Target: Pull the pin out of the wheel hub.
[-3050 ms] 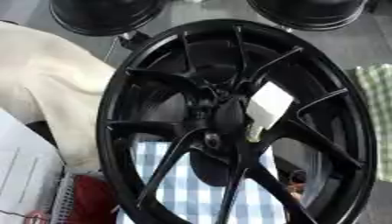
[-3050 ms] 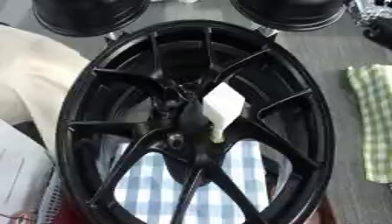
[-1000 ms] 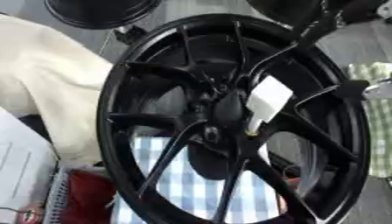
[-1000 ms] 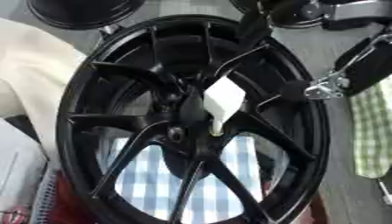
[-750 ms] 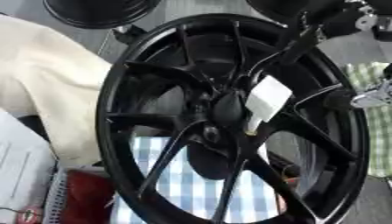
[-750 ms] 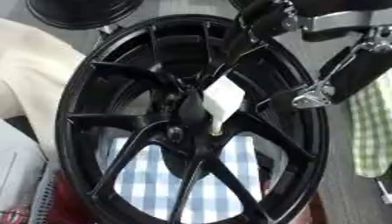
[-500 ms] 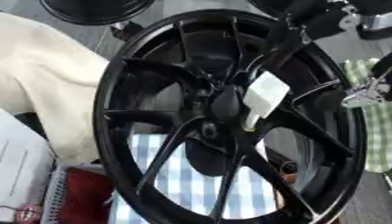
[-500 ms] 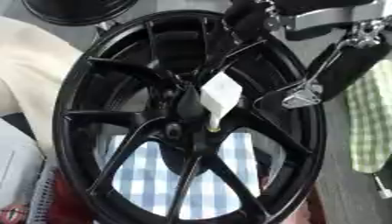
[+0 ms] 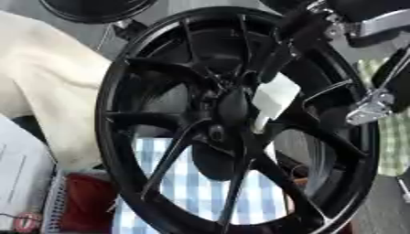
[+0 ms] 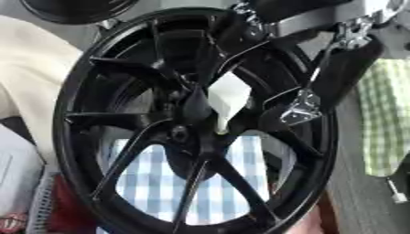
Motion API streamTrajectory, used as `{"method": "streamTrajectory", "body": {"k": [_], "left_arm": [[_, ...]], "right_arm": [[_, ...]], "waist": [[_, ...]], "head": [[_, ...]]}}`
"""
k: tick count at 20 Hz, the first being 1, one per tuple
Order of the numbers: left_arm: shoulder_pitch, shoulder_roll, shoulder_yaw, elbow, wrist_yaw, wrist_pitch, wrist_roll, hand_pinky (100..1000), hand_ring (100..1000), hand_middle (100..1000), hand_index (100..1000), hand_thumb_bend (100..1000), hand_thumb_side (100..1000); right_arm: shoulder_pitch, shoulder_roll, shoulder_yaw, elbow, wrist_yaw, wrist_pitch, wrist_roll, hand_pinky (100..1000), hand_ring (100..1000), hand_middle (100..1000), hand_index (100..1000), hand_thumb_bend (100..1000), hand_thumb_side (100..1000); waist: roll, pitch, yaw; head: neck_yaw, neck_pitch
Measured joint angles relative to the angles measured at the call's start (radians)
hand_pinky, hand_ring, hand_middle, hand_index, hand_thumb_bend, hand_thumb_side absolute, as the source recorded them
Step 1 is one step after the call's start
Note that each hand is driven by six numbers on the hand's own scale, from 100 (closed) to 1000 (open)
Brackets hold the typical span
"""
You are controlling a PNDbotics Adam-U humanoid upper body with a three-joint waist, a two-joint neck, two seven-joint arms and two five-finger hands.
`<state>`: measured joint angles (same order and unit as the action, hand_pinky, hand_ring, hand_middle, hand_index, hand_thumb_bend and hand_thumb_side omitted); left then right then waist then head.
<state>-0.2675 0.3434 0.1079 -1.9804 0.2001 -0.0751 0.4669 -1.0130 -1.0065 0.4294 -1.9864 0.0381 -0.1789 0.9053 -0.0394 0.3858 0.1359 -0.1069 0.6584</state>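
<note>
- Right eye view: the black wheel (image 10: pixel 192 123) stands upright and fills the frame, its hub (image 10: pixel 188 130) at centre.
- A white pin (image 10: pixel 227 99) sticks out of the hub, just right of centre.
- The right hand (image 10: pixel 320 77) comes in from the upper right over the rim; whether its fingers are open or curled cannot be told.
- A checked cloth (image 9: pixel 200 192) shows through the lower spokes.
- A cream cloth (image 9: pixel 48 91) lies at left.
</note>
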Motion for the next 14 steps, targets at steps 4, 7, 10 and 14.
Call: {"method": "streamTrajectory", "body": {"k": [4, 7, 10, 14], "left_arm": [[0.0, 0.0, 0.0, 0.0, 0.0, 0.0, 0.0, 807, 753, 613, 794, 261, 690], [0.0, 0.0, 0.0, 0.0, 0.0, 0.0, 0.0, 808, 753, 613, 794, 261, 693], [0.0, 0.0, 0.0, 0.0, 0.0, 0.0, 0.0, 808, 753, 613, 794, 261, 693], [0.0, 0.0, 0.0, 0.0, 0.0, 0.0, 0.0, 808, 753, 613, 794, 261, 693]], "right_arm": [[-0.012, 0.017, 0.003, 0.0, -0.006, 0.034, -0.003, 894, 854, 807, 837, 394, 182], [-0.016, 0.025, 0.003, 0.0, -0.004, 0.055, -0.02, 886, 840, 799, 842, 396, 170], [-0.016, 0.03, 0.006, 0.0, 0.013, 0.078, -0.044, 883, 838, 800, 844, 389, 177], [-0.016, 0.043, 0.016, 0.0, 0.033, 0.107, -0.067, 884, 840, 803, 845, 381, 172]], "waist": [[0.0, 0.0, 0.001], [-0.001, 0.0, 0.002], [-0.002, 0.0, 0.005], [-0.005, 0.0, 0.008]], "head": [[0.007, 0.0], [0.009, 0.0], [0.008, 0.0], [0.007, 0.0]]}}
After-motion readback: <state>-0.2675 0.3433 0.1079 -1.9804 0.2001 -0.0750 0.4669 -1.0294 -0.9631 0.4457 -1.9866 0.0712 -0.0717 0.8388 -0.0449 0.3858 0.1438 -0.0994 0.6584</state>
